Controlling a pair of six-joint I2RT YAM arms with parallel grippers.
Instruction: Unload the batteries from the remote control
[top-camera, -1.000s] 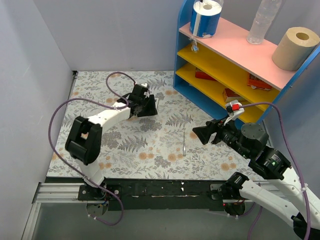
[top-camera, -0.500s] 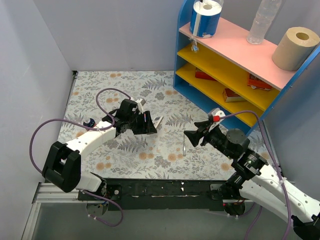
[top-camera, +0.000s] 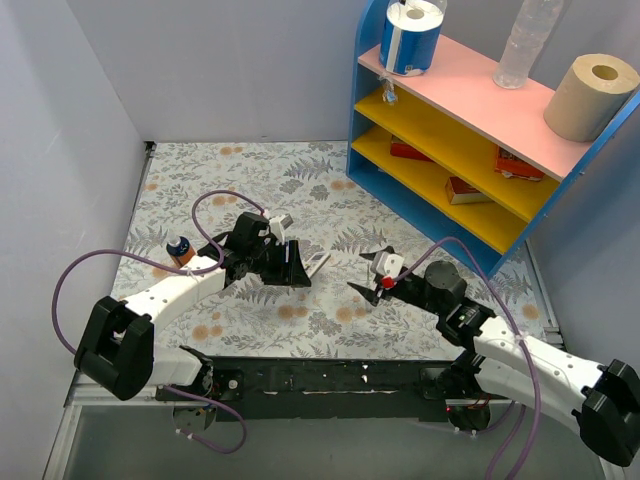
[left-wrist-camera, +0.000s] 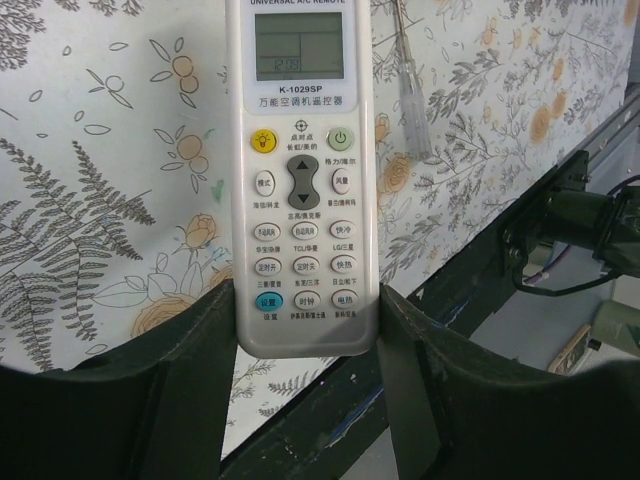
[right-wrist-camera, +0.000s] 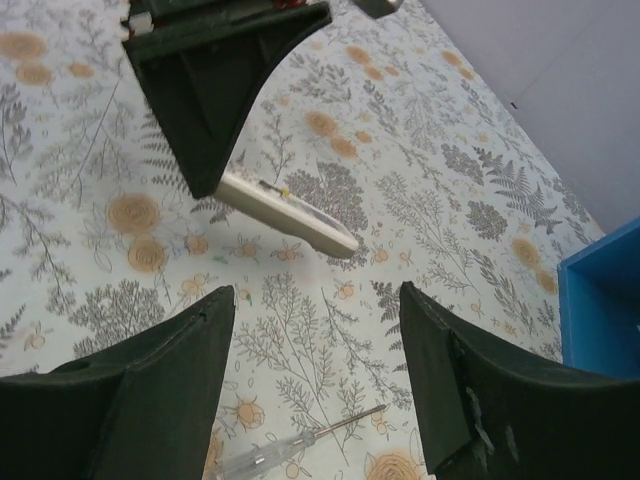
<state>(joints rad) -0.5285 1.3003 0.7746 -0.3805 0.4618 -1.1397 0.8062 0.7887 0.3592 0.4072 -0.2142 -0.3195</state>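
The remote control (left-wrist-camera: 300, 180) is a slim white bar with a small display and buttons. My left gripper (left-wrist-camera: 305, 300) is shut on its lower end and holds it above the mat, face toward the wrist camera. In the top view the remote (top-camera: 318, 264) sticks out of the left gripper (top-camera: 298, 265) toward the right. My right gripper (right-wrist-camera: 318, 295) is open and empty, over the mat, just short of the remote (right-wrist-camera: 290, 212). In the top view the right gripper (top-camera: 366, 275) is just right of the remote's tip. The batteries and the back compartment are hidden.
A long thin silvery stick with a clear handle (right-wrist-camera: 300, 445) lies on the floral mat below the right gripper; it also shows in the left wrist view (left-wrist-camera: 410, 90). A small dark blue and orange object (top-camera: 180, 247) sits at the left. A blue shelf unit (top-camera: 440, 120) stands at the back right.
My left arm has brought the remote nearer. My right arm has moved left and down toward the remote, over the silvery stick.
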